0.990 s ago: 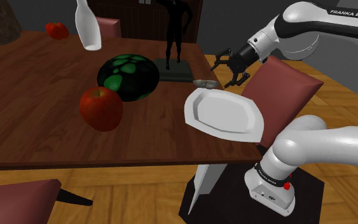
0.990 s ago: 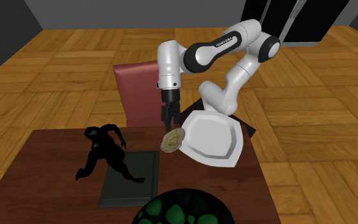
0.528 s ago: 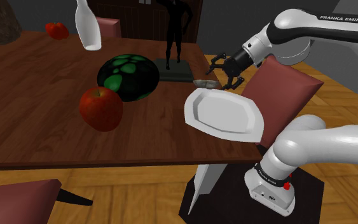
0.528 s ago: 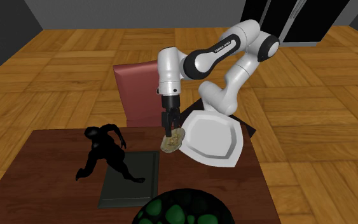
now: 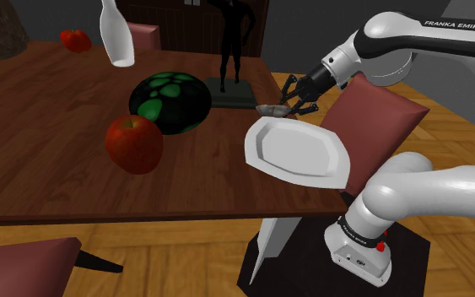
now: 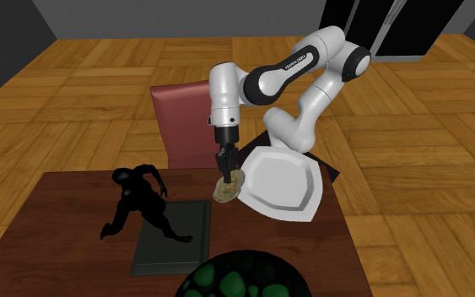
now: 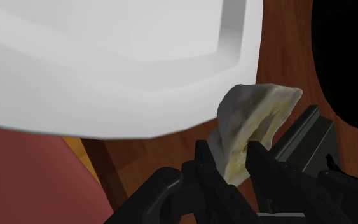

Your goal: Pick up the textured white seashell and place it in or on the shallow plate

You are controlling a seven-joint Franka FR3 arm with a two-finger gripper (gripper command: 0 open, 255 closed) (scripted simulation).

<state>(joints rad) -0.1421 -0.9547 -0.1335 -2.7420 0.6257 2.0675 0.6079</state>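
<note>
Clasping the seashell (image 7: 260,111) between its fingers, the pincer (image 7: 233,167).

Counter (image 5: 41,160): dark wood, spread before me.
Apple (image 5: 134,143): red, near the counter's front edge.
Sphere (image 5: 170,103): black with green patches, just behind the apple.
Bottle (image 5: 116,34): white, far side.
Figurine (image 5: 231,46): black, standing on a dark slab (image 6: 172,238).
Chair (image 5: 377,135): red, beside the counter.

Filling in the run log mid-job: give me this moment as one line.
phase: grasp | pincer: shut on shell | shell: on table, beside plate, not yet lifted | next: likely lift toward plate
</note>
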